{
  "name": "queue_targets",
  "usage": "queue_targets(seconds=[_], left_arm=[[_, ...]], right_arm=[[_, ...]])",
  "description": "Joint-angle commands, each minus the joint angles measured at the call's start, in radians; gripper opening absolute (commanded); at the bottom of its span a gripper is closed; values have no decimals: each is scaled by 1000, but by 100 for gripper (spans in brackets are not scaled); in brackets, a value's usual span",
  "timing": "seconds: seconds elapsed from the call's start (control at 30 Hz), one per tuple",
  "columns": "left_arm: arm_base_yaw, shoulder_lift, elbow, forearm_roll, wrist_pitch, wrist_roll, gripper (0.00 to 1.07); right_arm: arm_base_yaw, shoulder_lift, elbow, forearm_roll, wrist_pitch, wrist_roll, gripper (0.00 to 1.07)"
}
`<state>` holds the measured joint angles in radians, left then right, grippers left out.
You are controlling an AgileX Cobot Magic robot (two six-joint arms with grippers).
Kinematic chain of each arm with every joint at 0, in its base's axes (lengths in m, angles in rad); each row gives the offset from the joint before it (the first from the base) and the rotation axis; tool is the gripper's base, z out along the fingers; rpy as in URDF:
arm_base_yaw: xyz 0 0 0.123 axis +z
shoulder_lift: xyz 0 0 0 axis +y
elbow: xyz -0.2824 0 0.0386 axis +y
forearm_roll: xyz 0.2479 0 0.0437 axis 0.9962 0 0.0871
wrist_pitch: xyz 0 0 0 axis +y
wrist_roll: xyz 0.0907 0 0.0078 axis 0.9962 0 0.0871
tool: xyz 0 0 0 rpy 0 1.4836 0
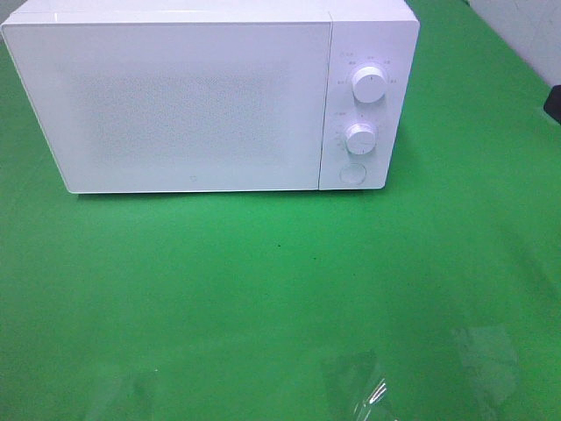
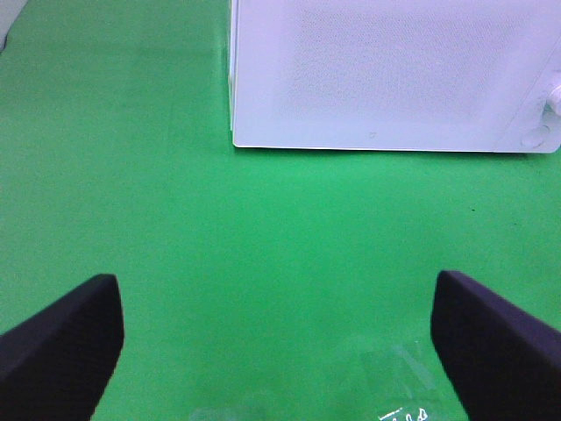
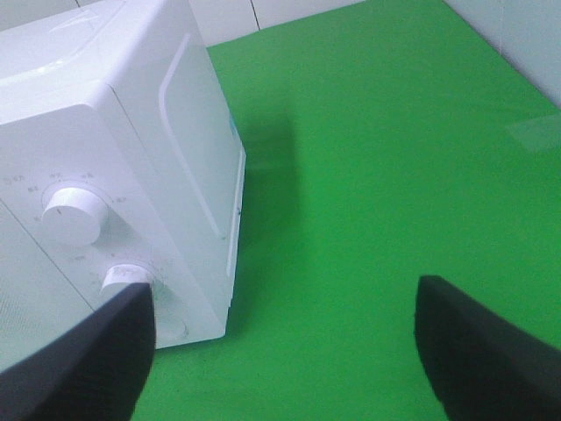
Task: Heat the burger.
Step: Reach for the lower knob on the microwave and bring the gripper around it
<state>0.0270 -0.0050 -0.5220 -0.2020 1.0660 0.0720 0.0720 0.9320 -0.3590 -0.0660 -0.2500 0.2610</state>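
Microwave point(image 2: 386, 74), boxy white one with door shut, sits on the green bench point(image 2: 175, 175) ahead of the left gripper point(image 2: 276, 351); right gripper point(image 3: 280, 351) is near its knobs point(image 3: 72, 210). Both gape wide, empty. Burger: can't see it.

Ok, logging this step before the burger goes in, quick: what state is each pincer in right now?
Left pincer: open, holding nothing.
Right pincer: open, holding nothing.

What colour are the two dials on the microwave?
White, like the microwave itself. The upper dial and lower dial show best in the exterior high view.
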Motion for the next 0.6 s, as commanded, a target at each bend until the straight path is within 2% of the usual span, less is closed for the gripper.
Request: queue_targets(seconds=[0.03, 0.33, 0.4, 0.47, 0.6], left_arm=[[3, -22, 3, -7, -8, -4, 87], [3, -22, 3, -7, -8, -4, 87], [3, -22, 3, -7, -8, -4, 87], [3, -22, 3, -7, -8, -4, 87], [3, -22, 3, -7, -8, -4, 87]], right_arm=[[-5, 59, 3, -6, -109, -48, 76], [-5, 175, 3, 3, -235, -108, 76], [-3, 216, 3, 47, -267, -131, 76], [36, 280, 5, 146, -340, -227, 76], [90, 328, 23, 237, -453, -315, 76]])
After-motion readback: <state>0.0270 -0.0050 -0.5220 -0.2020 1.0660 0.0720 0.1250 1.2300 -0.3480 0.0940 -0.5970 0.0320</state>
